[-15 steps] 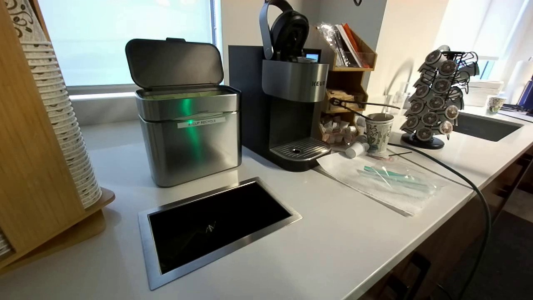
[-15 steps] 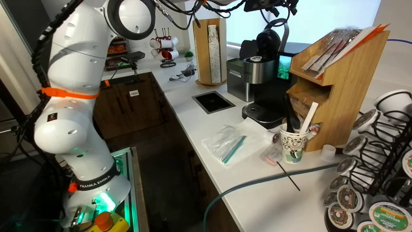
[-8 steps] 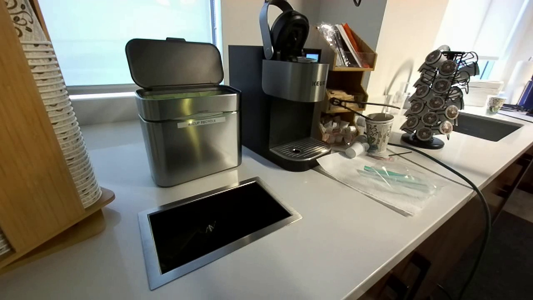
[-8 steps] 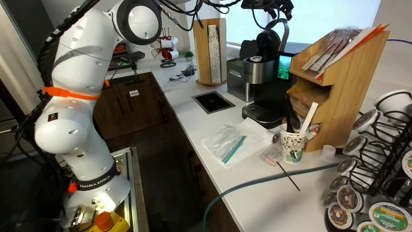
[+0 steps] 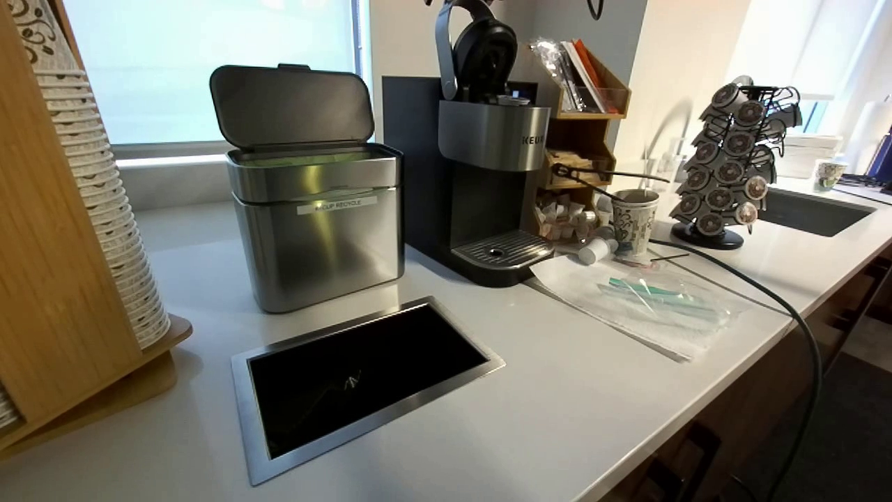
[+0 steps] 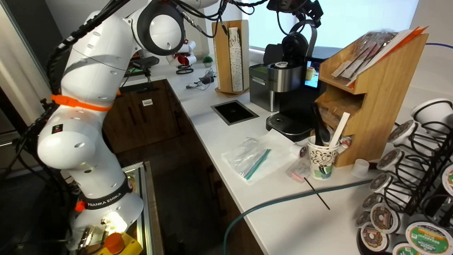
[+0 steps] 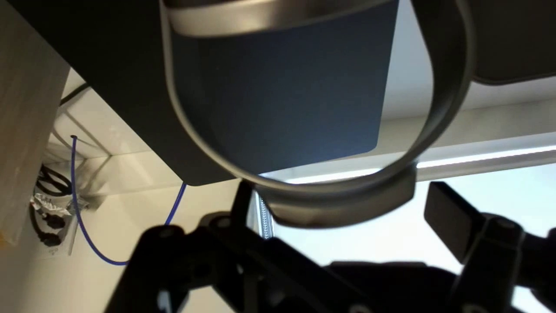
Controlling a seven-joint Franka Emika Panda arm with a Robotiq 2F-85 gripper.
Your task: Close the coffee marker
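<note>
The coffee maker (image 5: 491, 136) stands on the tabletop (image 5: 543, 404), its top (image 5: 484, 59) raised and handle (image 5: 444, 63) upright. Above it is the gripper (image 7: 341, 198), fingers (image 7: 449, 217) spread well apart, the handle showing between them in the wrist view; whether they touch it I cannot tell. In both exterior views a steel bin (image 5: 320, 251) stands left of the coffee maker and a wooden organiser (image 6: 393, 92) right of it.
</note>
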